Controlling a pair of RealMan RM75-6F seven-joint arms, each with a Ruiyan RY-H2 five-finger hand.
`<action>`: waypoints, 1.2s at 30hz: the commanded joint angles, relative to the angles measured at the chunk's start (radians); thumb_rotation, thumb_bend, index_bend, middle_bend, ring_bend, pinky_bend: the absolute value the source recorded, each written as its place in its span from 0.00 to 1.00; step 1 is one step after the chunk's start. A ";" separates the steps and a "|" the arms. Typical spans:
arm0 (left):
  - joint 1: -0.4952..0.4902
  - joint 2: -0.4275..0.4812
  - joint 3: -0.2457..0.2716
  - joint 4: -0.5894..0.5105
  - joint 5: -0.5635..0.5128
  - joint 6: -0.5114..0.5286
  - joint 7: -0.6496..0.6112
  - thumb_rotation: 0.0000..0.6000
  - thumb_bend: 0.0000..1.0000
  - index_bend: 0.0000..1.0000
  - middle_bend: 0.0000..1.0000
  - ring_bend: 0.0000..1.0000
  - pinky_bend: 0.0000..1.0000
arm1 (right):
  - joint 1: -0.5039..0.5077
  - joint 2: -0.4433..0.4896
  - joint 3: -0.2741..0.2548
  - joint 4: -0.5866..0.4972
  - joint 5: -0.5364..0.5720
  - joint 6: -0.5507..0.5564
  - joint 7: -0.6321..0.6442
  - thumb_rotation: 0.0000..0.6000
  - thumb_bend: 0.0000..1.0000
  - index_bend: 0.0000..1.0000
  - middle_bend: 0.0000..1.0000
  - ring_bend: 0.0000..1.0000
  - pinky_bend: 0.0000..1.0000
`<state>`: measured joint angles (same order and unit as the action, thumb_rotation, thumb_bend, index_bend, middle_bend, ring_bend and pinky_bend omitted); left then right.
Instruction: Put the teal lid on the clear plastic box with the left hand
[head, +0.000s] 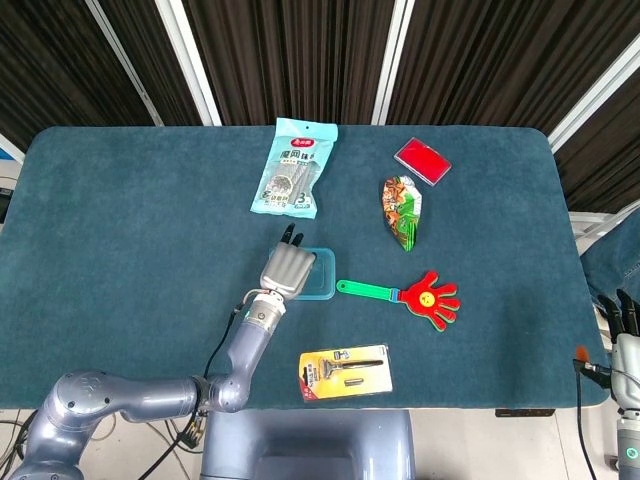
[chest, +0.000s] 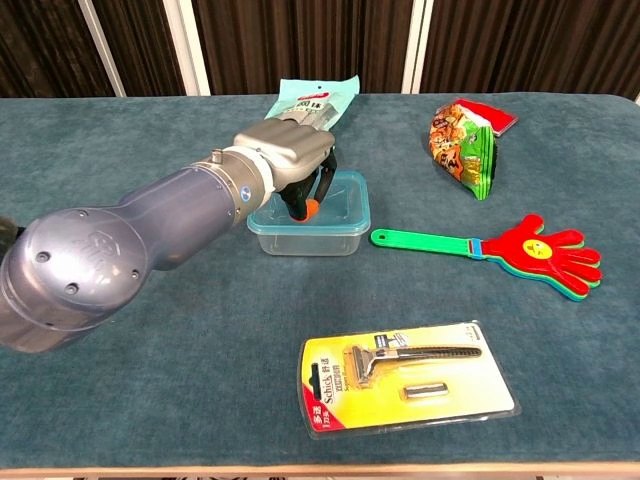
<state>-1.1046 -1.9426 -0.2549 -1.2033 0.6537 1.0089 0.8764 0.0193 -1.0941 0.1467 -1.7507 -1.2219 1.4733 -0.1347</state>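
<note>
The teal lid (chest: 345, 192) already sits on the clear plastic box (chest: 310, 238), which stands near the middle of the table (head: 130, 230), a little toward its front edge; the lid looks level from the chest view, though whether its rim is clipped down all round cannot be told; the left hand (chest: 288, 152) hangs over the box's left part, palm down, fingers curled downward with their tips (chest: 299, 207) at or just above the lid; it holds nothing that can be seen, and whether it presses the lid or only hovers is not clear; the right hand (head: 622, 312) shows only as dark fingertips past the table's front right corner, too little to judge its state; so the step in hand appears to be seating the lid, nearly done; the next move probably calls for a firm downward press on the lid's edges, then lifting straight up so the box is not dragged.
</note>
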 joint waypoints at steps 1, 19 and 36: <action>0.000 -0.002 0.002 0.002 0.000 -0.001 0.005 1.00 0.48 0.64 0.58 0.15 0.03 | 0.000 0.000 0.000 0.001 0.000 0.001 0.000 1.00 0.41 0.14 0.03 0.03 0.00; 0.003 0.010 -0.045 -0.061 0.079 0.052 -0.045 1.00 0.48 0.65 0.58 0.15 0.03 | -0.003 -0.005 0.000 0.003 0.001 0.007 -0.002 1.00 0.41 0.14 0.03 0.03 0.00; -0.037 -0.040 -0.085 -0.001 0.034 0.014 -0.033 1.00 0.48 0.65 0.58 0.15 0.03 | -0.004 -0.006 0.002 0.002 0.007 0.007 -0.004 1.00 0.41 0.14 0.03 0.03 0.00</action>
<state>-1.1397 -1.9800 -0.3389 -1.2077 0.6893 1.0247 0.8426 0.0156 -1.0997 0.1490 -1.7482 -1.2148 1.4799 -0.1383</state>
